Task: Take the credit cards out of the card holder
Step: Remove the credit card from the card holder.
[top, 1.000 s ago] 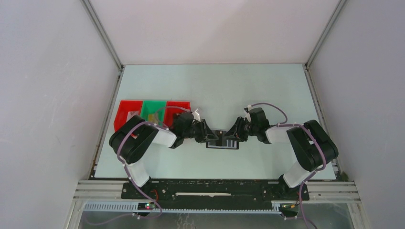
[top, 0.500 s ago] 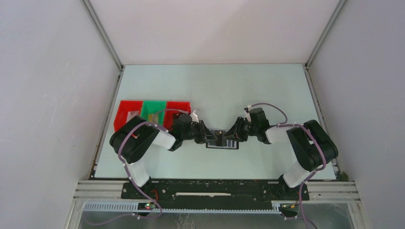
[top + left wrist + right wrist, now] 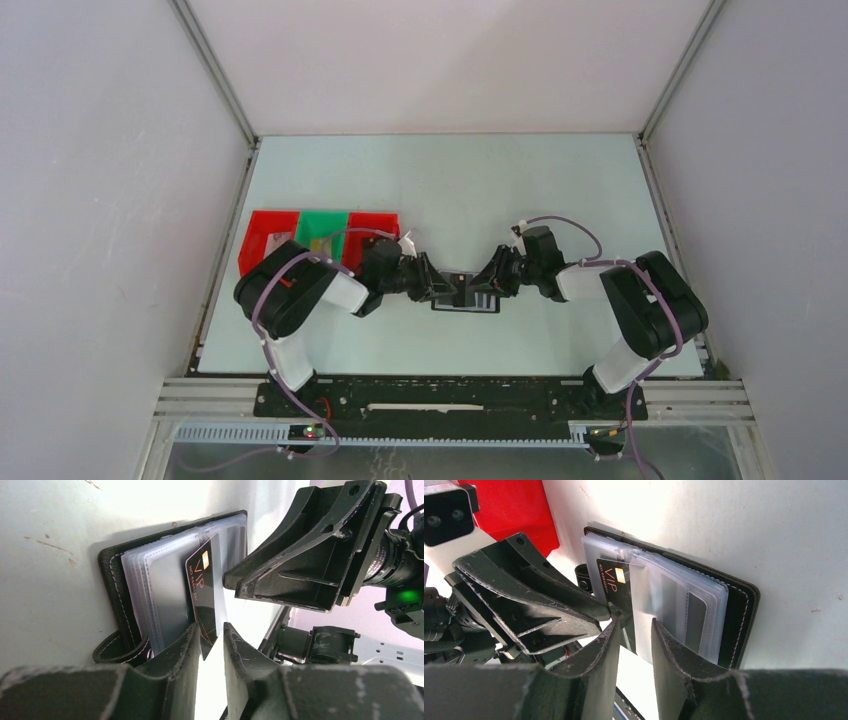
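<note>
Narrowed left claw (image 3: 210,626) slightly, slack astride the card (image 3: 202,587); right claw (image 3: 635,622) half-open, pinning the holder (image 3: 739,611); pinch next.

Desk (image 3: 450,180): pale, flat surface, with a few small scuffs visible in the left wrist view.
Lying on it:
- card holder (image 3: 482,301), black, opened flat, at mid-width and towards the near edge, clear sleeves facing up.
- row of three trays at the left edge, touching side by side: red tray (image 3: 262,232), green tray (image 3: 322,226), second red tray (image 3: 376,224).
Holder and trays lie apart.
</note>
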Motion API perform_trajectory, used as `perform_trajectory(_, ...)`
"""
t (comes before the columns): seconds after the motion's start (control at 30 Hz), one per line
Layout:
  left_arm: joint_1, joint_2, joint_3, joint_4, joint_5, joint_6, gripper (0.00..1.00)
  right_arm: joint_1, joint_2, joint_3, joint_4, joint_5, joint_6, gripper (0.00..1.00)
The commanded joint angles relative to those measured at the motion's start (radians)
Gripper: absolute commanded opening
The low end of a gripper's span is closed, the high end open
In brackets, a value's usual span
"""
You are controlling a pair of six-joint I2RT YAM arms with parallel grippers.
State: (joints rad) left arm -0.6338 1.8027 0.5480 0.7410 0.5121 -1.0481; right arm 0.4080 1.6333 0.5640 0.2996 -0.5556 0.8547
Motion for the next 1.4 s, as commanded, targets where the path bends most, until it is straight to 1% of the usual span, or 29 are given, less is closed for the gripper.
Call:
perform_trajectory(0.0,-0.037,0.02,0.04,0.095,0.059,-0.023,0.29,0.025,0.041,-0.025,-0.028,0.03,-0.007,0.38)
perform_trajectory(0.13,-0.04,0.01,0.046,0.096,0.057,-0.019,0.28,0.025,0.041,-0.024,-0.024,0.028,-0.005,0.38)
perform_trajectory(0.2,-0.04,-0.008,0.048,0.065,0.036,-0.001,0.28,0.025,0.035,-0.025,-0.028,0.027,-0.007,0.38)
perform_trajectory(0.33,-0.04,-0.079,0.074,-0.131,-0.018,0.091,0.29,0.023,-0.017,-0.025,-0.061,0.045,-0.018,0.39)
perform_trajectory(0.43,-0.04,-0.126,0.104,-0.236,-0.045,0.14,0.3,0.021,-0.071,-0.024,-0.09,0.065,-0.025,0.39)
perform_trajectory(0.53,-0.041,-0.164,0.144,-0.359,-0.088,0.192,0.33,0.019,-0.097,-0.017,-0.11,0.068,-0.031,0.39)
perform_trajectory(0.73,-0.04,-0.176,0.235,-0.552,-0.151,0.272,0.37,0.021,-0.1,0.005,-0.122,0.071,-0.034,0.39)
perform_trajectory(0.8,-0.039,-0.169,0.256,-0.589,-0.163,0.279,0.38,0.023,-0.111,0.004,-0.129,0.078,-0.034,0.39)
perform_trajectory(0.97,-0.039,-0.124,0.292,-0.632,-0.166,0.277,0.39,0.027,-0.134,0.005,-0.158,0.105,-0.047,0.39)
perform_trajectory(1.1,-0.041,-0.095,0.303,-0.628,-0.14,0.267,0.39,0.028,-0.114,0.011,-0.169,0.103,-0.058,0.4)
perform_trajectory(1.27,-0.041,-0.101,0.272,-0.624,-0.143,0.252,0.4,0.036,-0.081,0.021,-0.176,0.111,-0.073,0.4)
perform_trajectory(1.37,-0.041,-0.11,0.248,-0.608,-0.14,0.243,0.4,0.04,-0.058,0.056,-0.198,0.116,-0.095,0.39)
